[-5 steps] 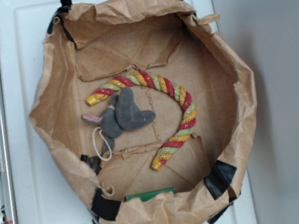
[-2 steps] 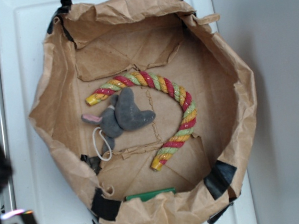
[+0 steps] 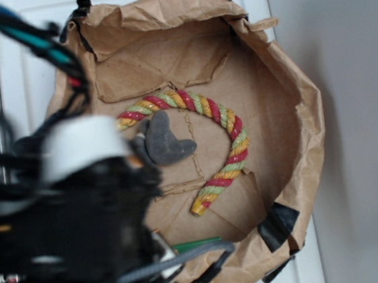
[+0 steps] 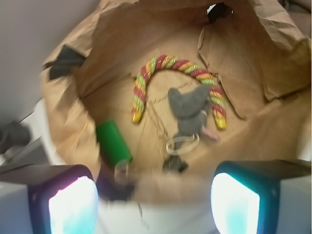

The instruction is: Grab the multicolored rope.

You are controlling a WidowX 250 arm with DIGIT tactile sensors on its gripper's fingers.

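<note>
The multicolored rope of red, yellow and light green strands lies curved on the floor of a brown paper bag; in the wrist view the multicolored rope arches near the middle. My gripper is open, nothing between its fingers, and hovers over the bag's near rim, well short of the rope. In the exterior view the arm fills the lower left and hides the rope's left tip.
A grey plush mouse with a white string loop lies inside the rope's curve. A green cylinder lies by the bag wall. The crumpled bag walls stand up all around. A white tray holds the bag.
The arm has swung in from the lower left and now covers the bag's left and lower side. Rope, mouse and bag have not moved.
</note>
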